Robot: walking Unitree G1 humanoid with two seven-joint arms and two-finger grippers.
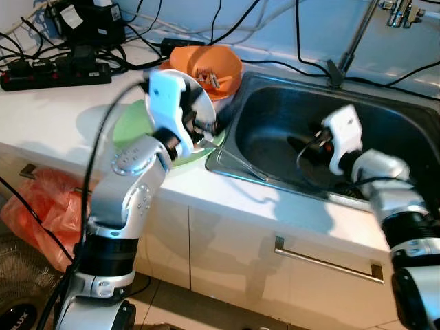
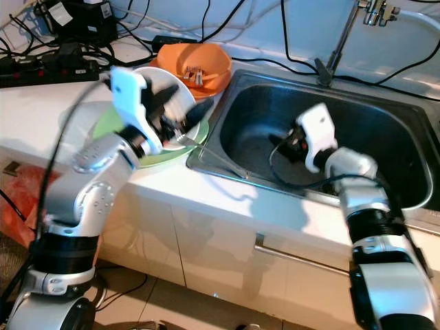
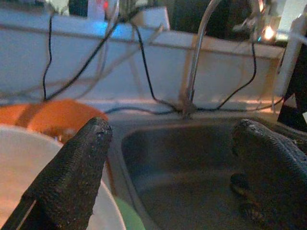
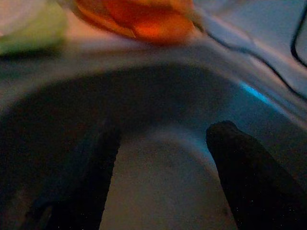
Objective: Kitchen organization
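Observation:
A white bowl (image 2: 180,93) sits on a green plate (image 1: 129,125) on the counter, just left of the steel sink (image 1: 275,124). My left gripper (image 2: 182,113) hovers over the bowl's sink-side rim, open; in the left wrist view one finger (image 3: 72,177) lies over the white bowl (image 3: 19,163) and the other over the basin. Behind them stands an orange bowl (image 1: 206,65) holding a few small items. My right gripper (image 1: 309,148) is down inside the sink, open, with only the basin floor between its fingers (image 4: 244,177).
A faucet (image 1: 357,34) rises behind the sink. A power strip (image 1: 55,72) and several cables lie at the counter's back left. A thin metal rod (image 1: 240,165) rests at the sink's near-left corner. An orange bag (image 1: 41,206) hangs from the cabinet front.

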